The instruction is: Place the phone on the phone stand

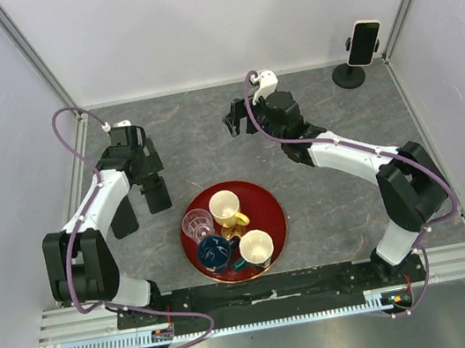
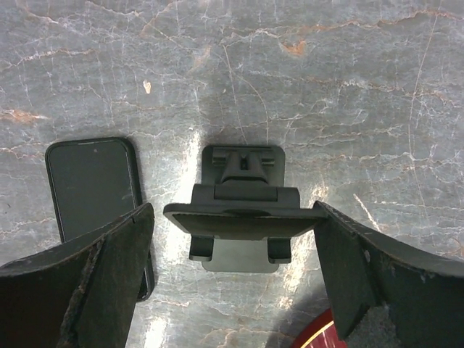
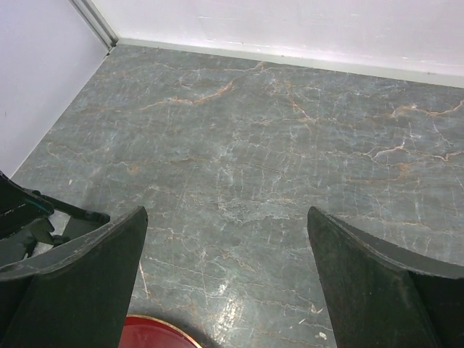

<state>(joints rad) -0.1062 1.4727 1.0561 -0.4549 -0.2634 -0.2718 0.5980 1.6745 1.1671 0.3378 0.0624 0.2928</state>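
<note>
The grey marbled table (image 1: 327, 203) fills the floor of the white-walled cell, with the right arm (image 1: 364, 156) reaching across it toward the middle and the left arm (image 1: 99, 205) bent over its left part. A round red tray (image 1: 273, 212) lies near the front edge between the two arms, holding three cups (image 1: 225, 206) and a clear glass (image 1: 197, 224). The left gripper (image 2: 232, 210) hangs with its fingers spread wide and nothing clasped. Between them on the table stands a black folding holder (image 2: 243, 177), and just to its left lies an all-black flat slab (image 2: 90, 181), partly hidden by one finger. The right gripper (image 3: 226, 214) is likewise parted wide and empty over bare table; the tray's rim shows at the bottom edge of its wrist view. The phone (image 1: 364, 42) — dark screen, pale rim — is in the far right corner, well apart from both grippers. It sits upright at the top of the phone stand (image 1: 347, 76), whose round black base rests on the table by the wall. The stand's head is hidden behind the phone.
</note>
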